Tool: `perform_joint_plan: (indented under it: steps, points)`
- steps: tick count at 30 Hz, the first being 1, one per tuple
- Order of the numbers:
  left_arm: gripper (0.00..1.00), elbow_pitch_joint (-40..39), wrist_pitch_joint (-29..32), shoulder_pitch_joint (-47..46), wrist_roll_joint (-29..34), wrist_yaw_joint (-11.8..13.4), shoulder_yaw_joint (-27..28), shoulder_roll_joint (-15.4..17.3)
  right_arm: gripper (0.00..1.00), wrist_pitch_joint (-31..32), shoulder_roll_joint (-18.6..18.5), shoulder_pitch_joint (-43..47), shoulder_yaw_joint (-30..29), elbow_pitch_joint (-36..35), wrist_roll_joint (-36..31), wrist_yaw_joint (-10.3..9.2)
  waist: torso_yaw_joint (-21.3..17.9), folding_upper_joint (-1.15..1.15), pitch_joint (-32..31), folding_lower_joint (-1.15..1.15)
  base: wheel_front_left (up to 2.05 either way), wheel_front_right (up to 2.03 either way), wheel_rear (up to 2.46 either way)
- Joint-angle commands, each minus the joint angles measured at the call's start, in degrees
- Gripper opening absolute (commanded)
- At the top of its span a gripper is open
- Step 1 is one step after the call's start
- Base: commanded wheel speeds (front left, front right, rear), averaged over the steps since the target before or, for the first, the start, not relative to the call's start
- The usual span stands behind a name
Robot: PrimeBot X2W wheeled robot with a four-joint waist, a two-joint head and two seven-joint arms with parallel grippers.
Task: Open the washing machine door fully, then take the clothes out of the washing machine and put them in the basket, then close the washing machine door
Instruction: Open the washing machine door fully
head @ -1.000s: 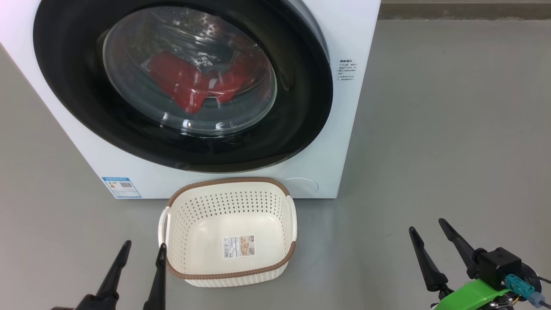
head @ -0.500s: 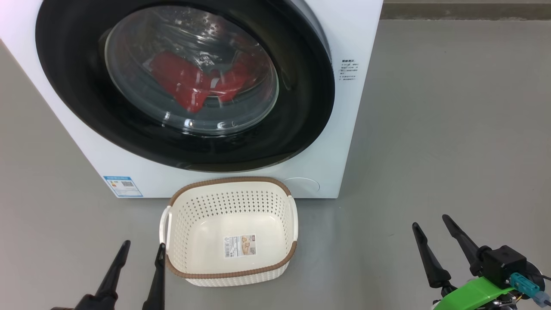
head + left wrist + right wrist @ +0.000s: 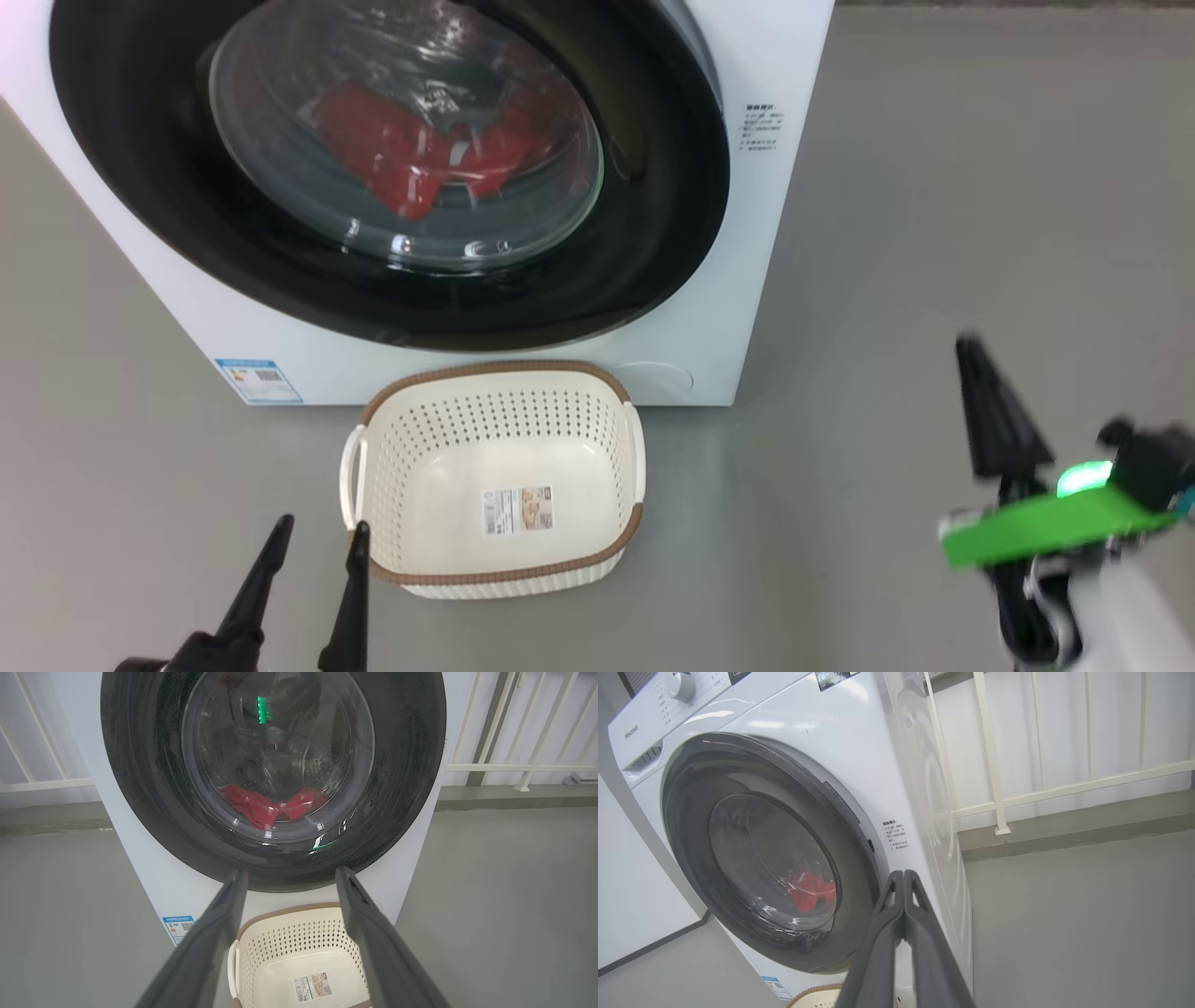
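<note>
Washing machine door [image 3: 653, 187] shut. Right end effector [image 3: 903, 873] pressed together, empty; left end effector [image 3: 319, 527] spread. Risk: closed tips skid off glossy rim at 3 o'clock, door never unlatches.

basket [image 3: 495, 434] on floor [image 3: 934, 233] before washing machine [image 3: 752, 280]; clothes [image 3: 401, 159] inside, behind door [image 3: 644, 233]

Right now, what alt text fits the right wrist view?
The right gripper, fingers pressed together and empty, points toward the white washing machine beside its black-rimmed door. Red clothes show through it; a white railing and grey floor stand to the right.
</note>
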Motion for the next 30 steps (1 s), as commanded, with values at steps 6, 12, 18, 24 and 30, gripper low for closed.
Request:
perform_joint_plan:
  steps: [6,12,18,24,30]
  points:
    - [1.0,-1.7,-0.7,-5.3,-1.1,-0.2,-0.1,1.1,0.0,-0.7,-1.4,-13.4,0.3,-0.2,6.3,-0.05,1.6,0.0,3.7,0.0,0.0,0.0,0.0]
    - [1.0,-1.8,-0.7,-8.0,-1.8,-0.2,-1.3,1.2,0.0,-0.7,-3.0,-21.3,0.2,2.7,9.1,-0.05,4.0,0.0,6.2,0.0,0.0,0.0,0.0]
    - [1.0,-1.9,-0.7,-9.9,-2.6,-0.2,-1.9,0.9,0.0,-0.7,-4.1,-27.5,1.1,5.8,11.6,-0.05,5.9,0.0,8.6,0.0,0.0,0.0,0.0]
    - [1.0,-2.1,-0.7,-11.4,-3.0,-0.2,-2.3,0.7,0.0,-0.7,-6.1,-33.8,3.6,11.1,15.9,-0.05,7.0,0.0,10.5,0.0,0.0,0.0,0.0]
    - [1.0,-2.2,-0.7,-13.0,-3.4,-0.2,-2.9,0.6,0.0,-0.3,-9.9,-40.2,11.9,16.3,24.8,-0.05,7.9,0.0,12.4,0.0,0.0,0.0,0.0]
